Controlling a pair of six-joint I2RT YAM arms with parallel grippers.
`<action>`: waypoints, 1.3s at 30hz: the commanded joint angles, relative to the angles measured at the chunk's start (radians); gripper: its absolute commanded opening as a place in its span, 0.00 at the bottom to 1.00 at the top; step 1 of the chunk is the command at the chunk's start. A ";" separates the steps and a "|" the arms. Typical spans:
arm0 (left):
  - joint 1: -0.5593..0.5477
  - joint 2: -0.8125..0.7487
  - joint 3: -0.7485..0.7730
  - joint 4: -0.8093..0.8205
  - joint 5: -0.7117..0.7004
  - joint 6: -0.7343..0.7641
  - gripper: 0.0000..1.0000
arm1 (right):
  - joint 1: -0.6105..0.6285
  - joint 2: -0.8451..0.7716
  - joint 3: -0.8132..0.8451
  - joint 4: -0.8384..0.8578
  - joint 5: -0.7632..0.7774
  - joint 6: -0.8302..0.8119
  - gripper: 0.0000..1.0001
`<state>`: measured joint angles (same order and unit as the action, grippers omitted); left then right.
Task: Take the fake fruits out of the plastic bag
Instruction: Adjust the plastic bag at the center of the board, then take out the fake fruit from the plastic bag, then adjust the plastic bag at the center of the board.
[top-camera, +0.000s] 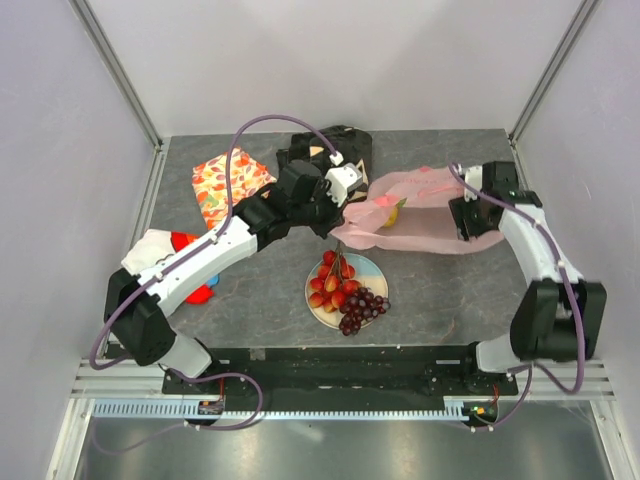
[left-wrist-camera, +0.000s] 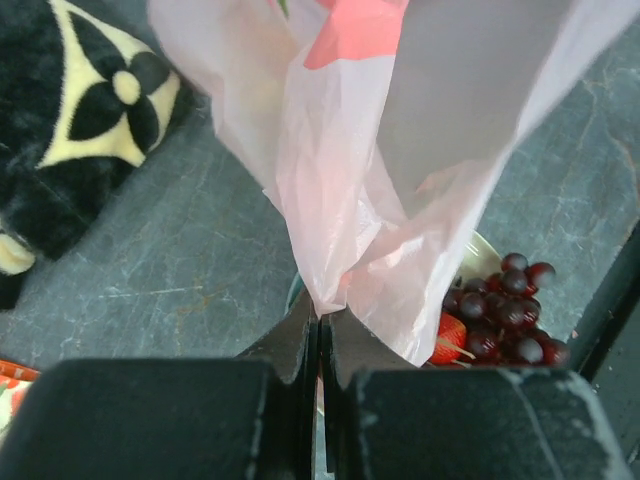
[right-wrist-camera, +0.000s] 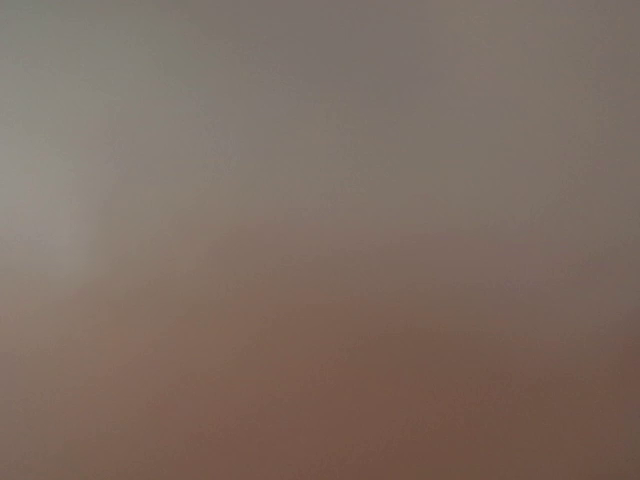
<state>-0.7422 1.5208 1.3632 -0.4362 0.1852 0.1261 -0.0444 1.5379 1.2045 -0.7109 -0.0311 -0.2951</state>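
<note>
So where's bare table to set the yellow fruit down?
Bare table between the plate and the right arm's base, nearer than the bag. A smaller strip behind the bag. Crowded on the left: orange cloth, black cloth, left arm.

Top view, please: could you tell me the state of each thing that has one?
bag: pinched at one end, lemon inside
lemon: in bag
red fruits: out, on plate
grapes: out, on plate
left gripper: shut on bag
right gripper: at bag's other end, cannot tell
</note>
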 joint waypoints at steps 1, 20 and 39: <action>-0.009 -0.063 -0.047 0.024 0.011 0.030 0.02 | 0.020 -0.171 -0.147 -0.119 0.037 -0.010 0.69; -0.042 -0.028 0.034 0.068 -0.318 0.111 0.02 | 0.305 -0.021 -0.044 0.271 -0.320 0.140 0.73; -0.045 0.004 0.017 0.063 -0.227 0.119 0.01 | 0.391 0.352 0.196 0.370 -0.231 0.355 0.87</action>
<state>-0.7822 1.5032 1.3762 -0.3950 -0.0582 0.2340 0.3256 1.8450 1.3411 -0.3931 -0.2314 0.0032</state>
